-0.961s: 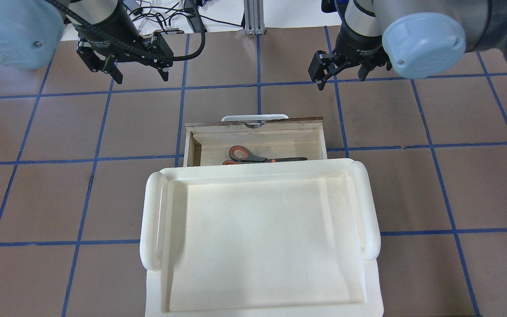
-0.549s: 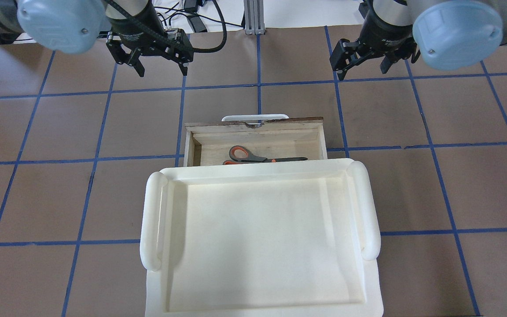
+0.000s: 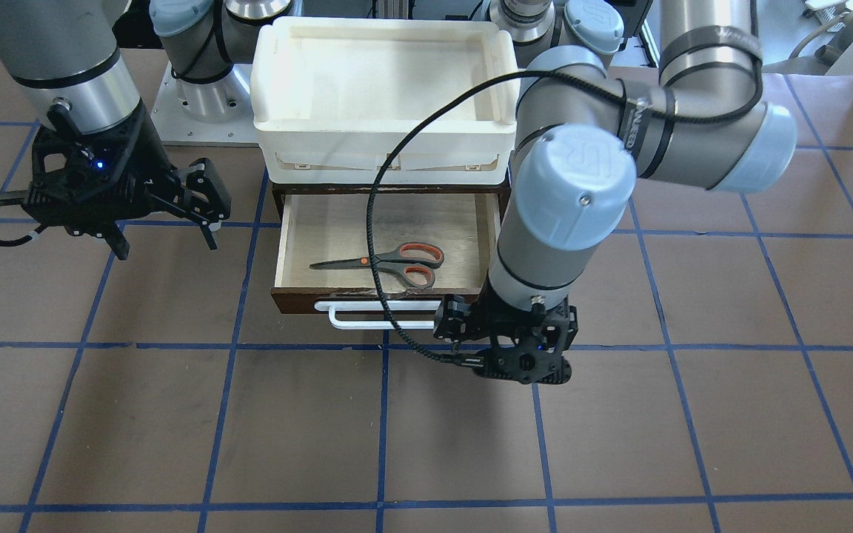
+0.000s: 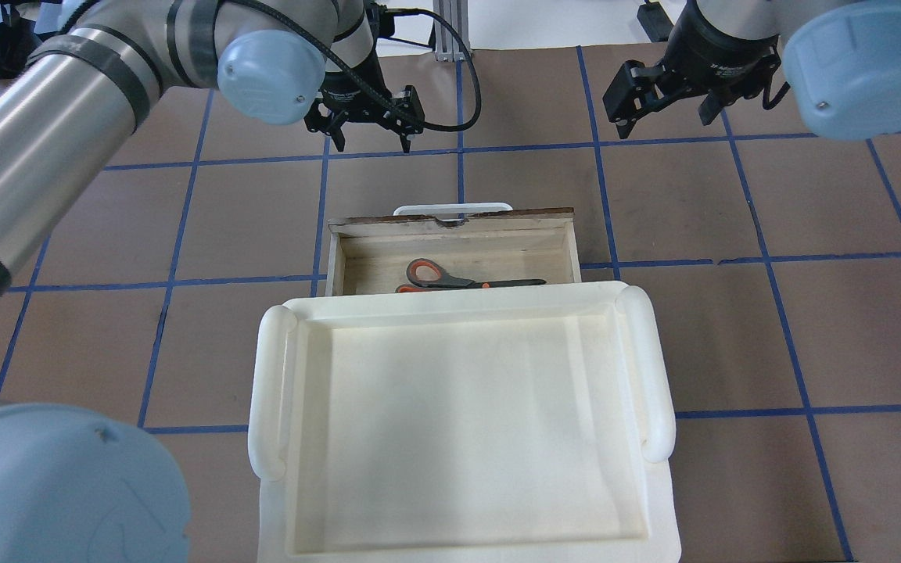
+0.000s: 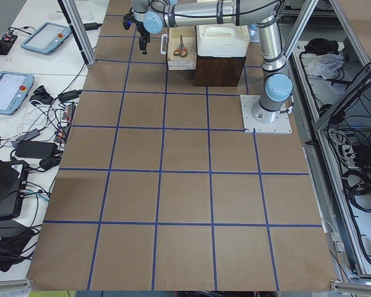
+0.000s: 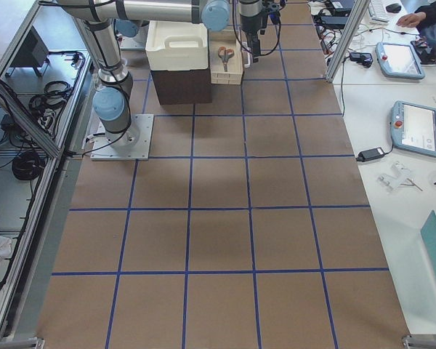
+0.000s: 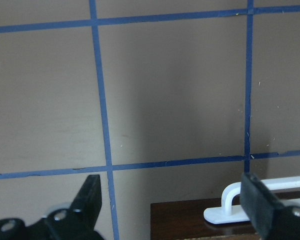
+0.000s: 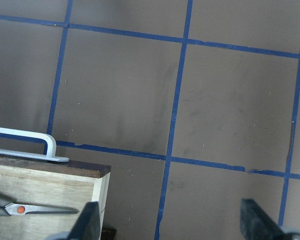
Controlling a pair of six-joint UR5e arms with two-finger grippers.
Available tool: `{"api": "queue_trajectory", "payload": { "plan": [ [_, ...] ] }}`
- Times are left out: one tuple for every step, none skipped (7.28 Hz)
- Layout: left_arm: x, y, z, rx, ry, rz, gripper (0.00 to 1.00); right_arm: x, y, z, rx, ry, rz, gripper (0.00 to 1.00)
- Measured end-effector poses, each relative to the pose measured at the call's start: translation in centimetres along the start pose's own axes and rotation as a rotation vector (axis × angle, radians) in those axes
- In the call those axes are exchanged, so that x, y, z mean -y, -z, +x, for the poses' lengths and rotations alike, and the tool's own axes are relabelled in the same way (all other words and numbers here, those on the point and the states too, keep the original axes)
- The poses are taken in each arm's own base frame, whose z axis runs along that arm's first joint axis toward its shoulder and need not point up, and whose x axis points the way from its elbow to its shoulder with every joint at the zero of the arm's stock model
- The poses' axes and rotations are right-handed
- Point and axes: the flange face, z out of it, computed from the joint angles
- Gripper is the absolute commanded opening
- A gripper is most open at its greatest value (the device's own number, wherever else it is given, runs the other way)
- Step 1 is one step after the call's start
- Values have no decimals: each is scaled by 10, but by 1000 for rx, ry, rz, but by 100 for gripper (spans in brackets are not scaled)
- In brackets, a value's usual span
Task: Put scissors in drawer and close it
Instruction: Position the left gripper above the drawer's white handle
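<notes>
Nearest, the white tray (image 4: 269, 391) overhangs the drawer (image 4: 450, 228), which stands open with the scissors (image 4: 450, 278) lying inside. Farther off, the left gripper (image 4: 372, 143) and right gripper (image 4: 665, 123) hover, fingers apart, empty. Only closing is left, I'd say: push the handle (image 4: 453, 209) nearward.

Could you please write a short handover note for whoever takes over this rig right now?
The left end effector is open and empty, just in front of the drawer's white handle.
The right end effector is open and empty, off to the side of the drawer.
The scissors lie flat inside the drawer, which is pulled out.
Done: scissors are in.
Left to do: push the drawer shut; the left end effector looks best placed for it.
</notes>
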Motion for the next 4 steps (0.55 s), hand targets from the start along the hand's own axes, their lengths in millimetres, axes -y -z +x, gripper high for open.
{"api": "queue_trajectory", "payload": {
  "plan": [
    [8,-16,11,-23,-8,-3,100,-3,1,0,-1,-2,-4,100],
    [12,-28,21,-34,-18,-11,100,-6,0,-1,-1,-4,-18,100],
    [14,-40,31,-36,-30,-25,100,-10,-1,0,-3,-7,-38,100],
    [12,-51,41,-33,-44,-44,100,-11,-1,0,-5,-8,-45,100]
  ]
}}
